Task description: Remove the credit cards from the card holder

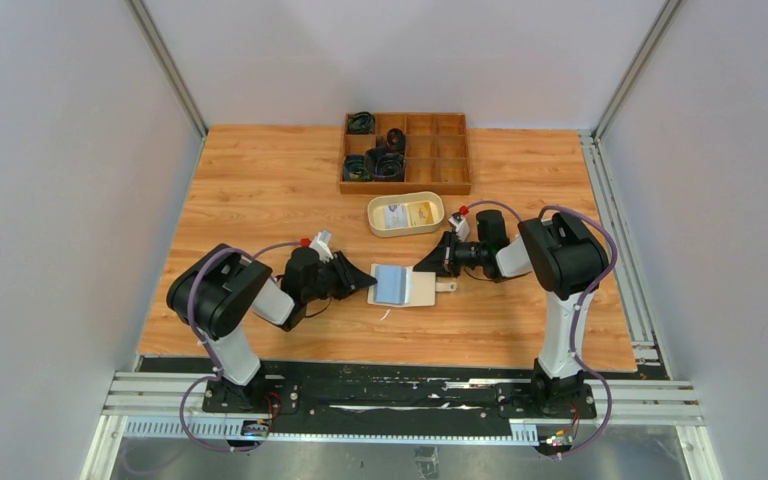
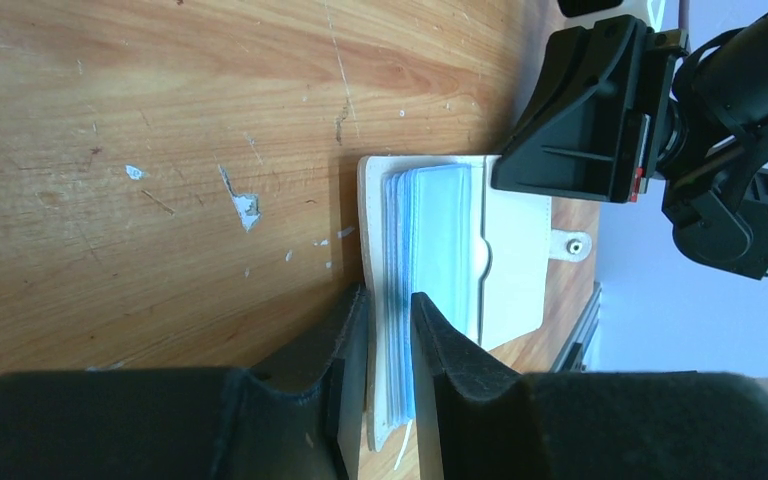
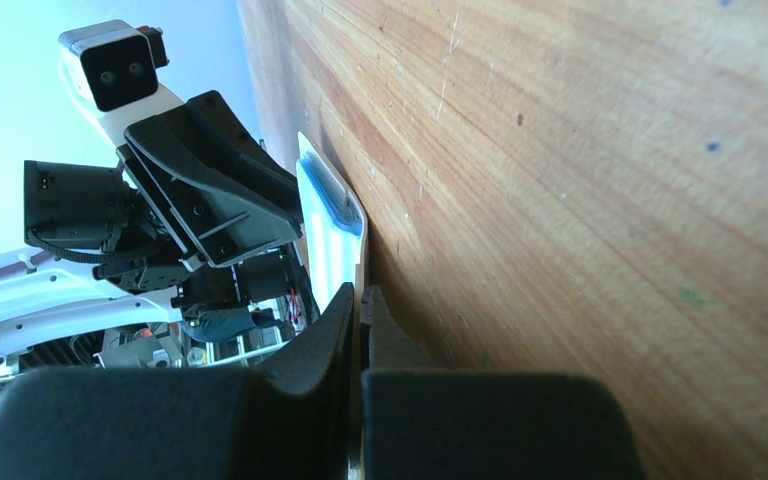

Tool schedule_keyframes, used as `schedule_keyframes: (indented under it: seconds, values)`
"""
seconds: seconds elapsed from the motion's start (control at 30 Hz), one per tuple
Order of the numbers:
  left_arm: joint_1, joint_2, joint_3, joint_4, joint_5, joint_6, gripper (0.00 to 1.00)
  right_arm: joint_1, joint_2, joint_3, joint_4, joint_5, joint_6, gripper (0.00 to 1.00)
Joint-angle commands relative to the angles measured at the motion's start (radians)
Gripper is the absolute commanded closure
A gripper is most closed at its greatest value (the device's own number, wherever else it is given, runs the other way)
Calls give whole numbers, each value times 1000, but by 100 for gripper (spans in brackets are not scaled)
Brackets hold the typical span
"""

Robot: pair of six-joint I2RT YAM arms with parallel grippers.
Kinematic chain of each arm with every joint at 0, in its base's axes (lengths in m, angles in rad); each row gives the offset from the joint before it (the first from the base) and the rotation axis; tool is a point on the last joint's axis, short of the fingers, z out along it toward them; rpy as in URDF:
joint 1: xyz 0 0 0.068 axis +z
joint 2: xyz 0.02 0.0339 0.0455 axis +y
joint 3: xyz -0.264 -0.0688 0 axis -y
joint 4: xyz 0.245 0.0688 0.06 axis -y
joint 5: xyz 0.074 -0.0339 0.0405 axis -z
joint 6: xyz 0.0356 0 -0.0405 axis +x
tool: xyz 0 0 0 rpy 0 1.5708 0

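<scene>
The card holder (image 1: pixel 425 290) lay open on the table (image 1: pixel 260 200) between both arms. Left jaws were nearly closed, pinching the credit cards (image 2: pixel 430 230) together with the cover leaf. Right jaws were shut on the holder's back edge. We judged the cards light, stiff, slick: take their exposed edge.

The light wooden table (image 1: pixel 260 200) carries an open beige folding card holder (image 1: pixel 422 291), a cream oval dish (image 1: pixel 405 231) and a brown wooden compartment tray (image 1: pixel 430 187).
</scene>
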Motion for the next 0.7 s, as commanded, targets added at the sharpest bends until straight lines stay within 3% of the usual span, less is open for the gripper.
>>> schedule_keyframes:
  seconds: [0.0, 0.23, 0.37, 0.47, 0.57, 0.67]
  values:
    - [11, -6, -14, 39, -2, -1, 75, 17, 27, 3, 18, -14, 6, 100]
    - [12, 25, -10, 91, 31, -18, 100, 17, 30, 5, 23, -17, 9, 100]
    - [12, 45, -19, 174, 55, -45, 100, 17, 22, 8, 27, -21, 15, 100]
    - [12, 18, -15, 145, 53, -34, 100, 17, -17, 14, 9, -18, -3, 100]
    - [12, -41, -3, 45, 40, 19, 100, 20, -105, 49, -171, 34, -98, 87]
    - [10, -128, 19, -127, 8, 89, 100, 77, -256, 197, -647, 255, -400, 61]
